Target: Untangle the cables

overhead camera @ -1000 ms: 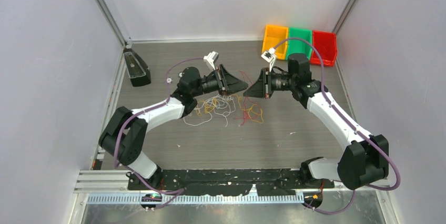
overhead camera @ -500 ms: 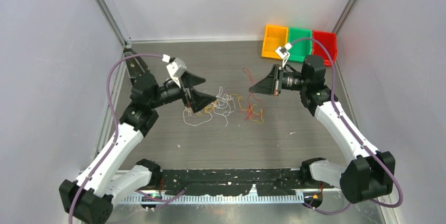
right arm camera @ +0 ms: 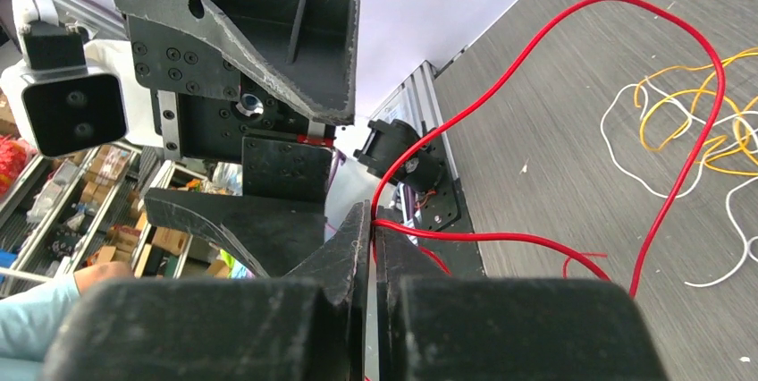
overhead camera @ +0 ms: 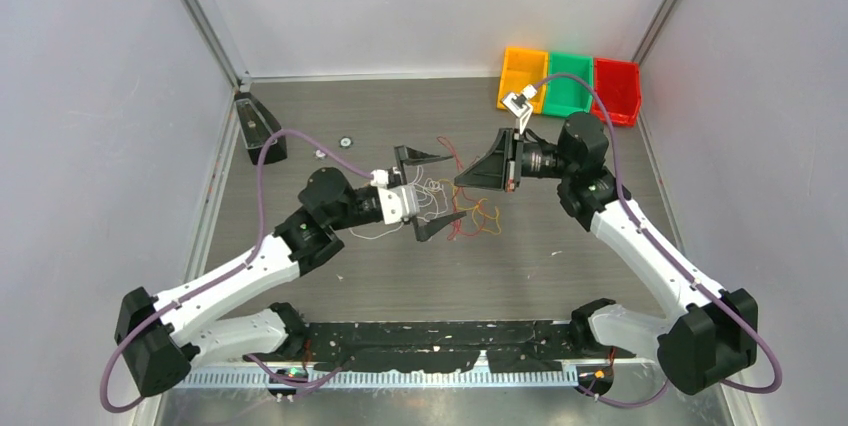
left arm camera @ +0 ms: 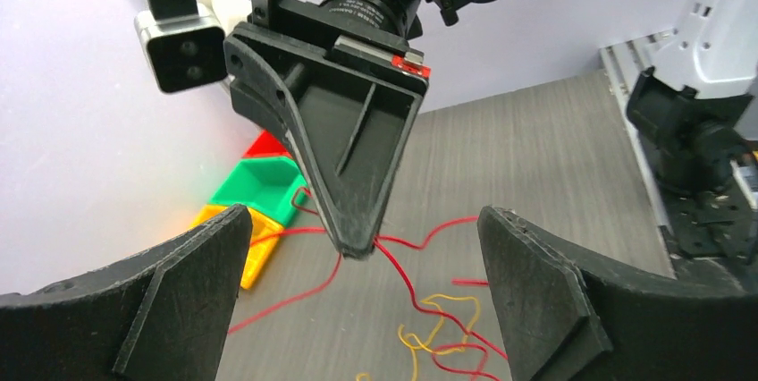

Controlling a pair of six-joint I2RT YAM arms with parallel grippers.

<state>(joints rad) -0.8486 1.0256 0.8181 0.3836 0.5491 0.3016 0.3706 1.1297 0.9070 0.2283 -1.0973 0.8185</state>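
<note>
a: starting wide, what sits on the grey table [overhead camera: 420, 276]?
b: three bins [overhead camera: 571, 82], orange, green and red, side by side in the far right corner. the cables [overhead camera: 478, 218] lie in a loose tangle near the middle.
a: and the left gripper [overhead camera: 455, 184]?
b: jaws spread wide, holding nothing, one finger on each side of the right gripper [overhead camera: 462, 180] tip.
a: the right one?
b: pinched closed on the red cable [right arm camera: 554, 32], whose loops trail down to the tangle. the white and yellow-orange ones lie flat on the surface.
</note>
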